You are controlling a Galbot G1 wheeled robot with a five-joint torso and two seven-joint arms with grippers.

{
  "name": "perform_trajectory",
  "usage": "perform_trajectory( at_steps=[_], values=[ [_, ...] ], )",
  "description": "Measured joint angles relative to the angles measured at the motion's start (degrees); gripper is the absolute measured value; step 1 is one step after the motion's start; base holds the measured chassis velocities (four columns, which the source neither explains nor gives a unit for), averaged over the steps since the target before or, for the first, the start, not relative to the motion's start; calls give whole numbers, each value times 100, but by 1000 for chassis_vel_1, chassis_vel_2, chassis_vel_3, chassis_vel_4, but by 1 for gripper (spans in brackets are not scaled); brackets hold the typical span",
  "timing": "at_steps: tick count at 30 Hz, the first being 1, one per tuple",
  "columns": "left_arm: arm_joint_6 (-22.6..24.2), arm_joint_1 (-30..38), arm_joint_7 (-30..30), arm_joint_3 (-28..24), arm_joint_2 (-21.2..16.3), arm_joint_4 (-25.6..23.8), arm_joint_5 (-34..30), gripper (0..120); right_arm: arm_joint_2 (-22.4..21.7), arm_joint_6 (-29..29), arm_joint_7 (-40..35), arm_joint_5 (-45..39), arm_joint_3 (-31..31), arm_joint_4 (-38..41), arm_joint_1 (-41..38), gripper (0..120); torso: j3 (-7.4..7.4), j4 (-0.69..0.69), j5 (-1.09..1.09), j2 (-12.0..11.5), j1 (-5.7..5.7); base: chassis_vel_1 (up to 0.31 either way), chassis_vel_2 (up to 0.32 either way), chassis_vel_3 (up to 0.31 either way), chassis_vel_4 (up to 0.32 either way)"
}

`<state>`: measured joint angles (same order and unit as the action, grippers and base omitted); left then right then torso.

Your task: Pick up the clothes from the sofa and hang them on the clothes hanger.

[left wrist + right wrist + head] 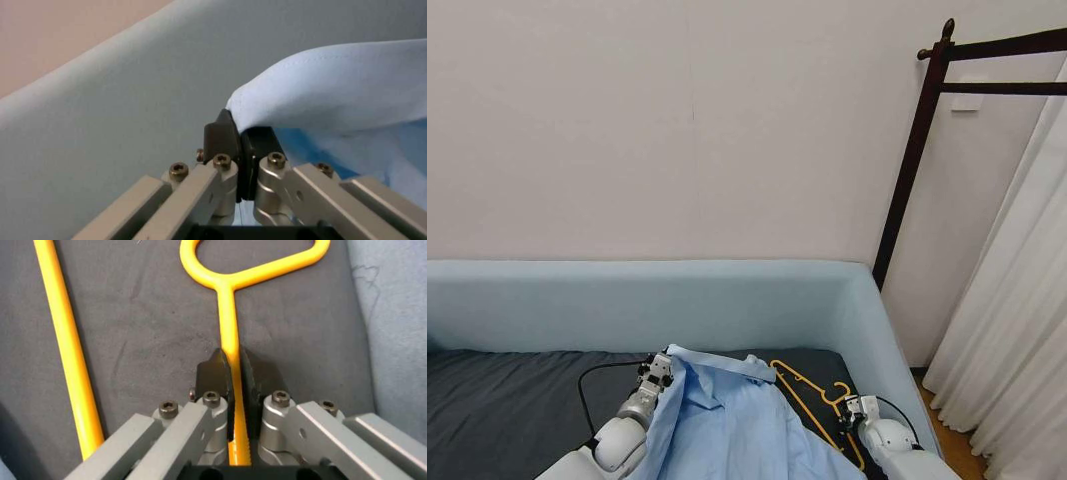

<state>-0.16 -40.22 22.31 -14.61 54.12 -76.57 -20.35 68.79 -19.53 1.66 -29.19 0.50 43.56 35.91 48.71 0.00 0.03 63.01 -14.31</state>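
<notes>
Your left gripper [237,131] has its fingers pinching a fold of the light blue shirt [727,430], which is draped over the dark seat of the sofa [727,300]. Your right gripper [235,365] has its fingers clamped on a shoulder arm of the yellow hanger [225,305], just beside the shirt. The dark wooden rack [917,140] stands past the sofa's right end.

Pale-blue sofa [727,300], dark seat; blue shirt [737,430], yellow hanger [227,315] on it.

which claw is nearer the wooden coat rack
Right. The right claw, on the yellow hanger, is near the coat rack; the left claw holds the blue shirt farther away.
</notes>
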Motion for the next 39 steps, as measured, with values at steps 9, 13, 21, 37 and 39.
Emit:
perform_trajectory(
  at_steps=[9, 13, 21, 37, 39],
  values=[
    [-1, 2, -1, 49, -67, -53, -95, 0, -341, 331, -924, -158, -106, 1093, 197, 3, 0, -1, -1, 0, 0, 0, 0, 0, 0],
    [12, 10, 1, 70, -106, -60, -192, 0, -463, 749, -1318, 33, -116, 1570, 244, 3, -1, -1, -3, 0, 0, 0, 0, 0, 0],
    [155, 44, 21, 128, -240, -167, -475, 0, -913, 1584, -1654, 1396, 19, 2915, 798, 3, -1, 2, -3, 0, 0, 0, 0, 0, 0],
    [647, 260, 49, 69, -675, -891, -1234, 0, -1590, 3252, -2145, 4701, 1232, 4725, 3356, 3, -2, -1, -4, 1, 0, 0, 0, 0, 0],
    [686, 260, 69, 73, -700, -941, -1306, 0, -1551, 3285, -2168, 4825, 1267, 4767, 3482, 3, -2, -2, -4, 0, 0, 0, 0, 0, 0]
  ],
)
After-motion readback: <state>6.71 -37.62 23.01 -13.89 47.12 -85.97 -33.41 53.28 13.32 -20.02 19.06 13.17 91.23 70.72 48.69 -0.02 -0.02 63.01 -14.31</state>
